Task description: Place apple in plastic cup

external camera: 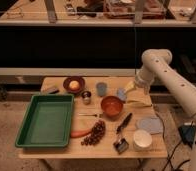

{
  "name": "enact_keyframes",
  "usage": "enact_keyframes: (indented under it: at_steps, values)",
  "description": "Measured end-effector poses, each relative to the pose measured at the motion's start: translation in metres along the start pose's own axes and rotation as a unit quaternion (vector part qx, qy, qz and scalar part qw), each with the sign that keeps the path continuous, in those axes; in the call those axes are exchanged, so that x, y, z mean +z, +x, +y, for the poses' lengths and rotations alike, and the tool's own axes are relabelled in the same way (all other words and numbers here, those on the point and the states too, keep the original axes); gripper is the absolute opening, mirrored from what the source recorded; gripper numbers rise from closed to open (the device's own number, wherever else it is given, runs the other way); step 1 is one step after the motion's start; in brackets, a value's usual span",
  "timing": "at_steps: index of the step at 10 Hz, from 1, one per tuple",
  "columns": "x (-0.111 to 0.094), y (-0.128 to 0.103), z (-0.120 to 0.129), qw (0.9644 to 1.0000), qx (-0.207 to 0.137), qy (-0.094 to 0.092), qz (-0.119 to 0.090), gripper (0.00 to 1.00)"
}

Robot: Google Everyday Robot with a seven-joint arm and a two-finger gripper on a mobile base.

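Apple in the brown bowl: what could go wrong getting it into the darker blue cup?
The pincer hovers by the paler blue cup, and might use it instead of the darker plastic cup. Crossing to the apple, the arm could knock the metal cup or orange bowl. The brown bowl has a rim that may block a clean grip.

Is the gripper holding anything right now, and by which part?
Nothing seems held: the gripper hangs beside the pale blue cup, and the apple lies in the brown bowl.
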State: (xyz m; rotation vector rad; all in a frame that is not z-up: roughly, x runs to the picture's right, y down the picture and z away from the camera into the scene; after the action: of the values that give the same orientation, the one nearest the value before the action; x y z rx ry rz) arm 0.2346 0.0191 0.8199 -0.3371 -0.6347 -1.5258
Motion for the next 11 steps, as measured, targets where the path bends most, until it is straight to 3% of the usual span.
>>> enact_keyframes:
  at_steps: [3,5,8,10,11]
  values:
    - [0.0,0.0,0.0,1.0,0.0,0.0,0.0,0.75]
    - [-0.003,0.005,-0.003,0.9999,-0.006,0.0,0.014,0.75]
    - [-0.021,0.047,-0.02,0.9963,-0.034,0.001,0.079,0.75]
    - [-0.033,0.092,-0.043,0.9888,-0.062,0.01,0.136,0.75]
    - [-0.035,0.111,-0.067,0.9825,-0.077,0.019,0.169,0.75]
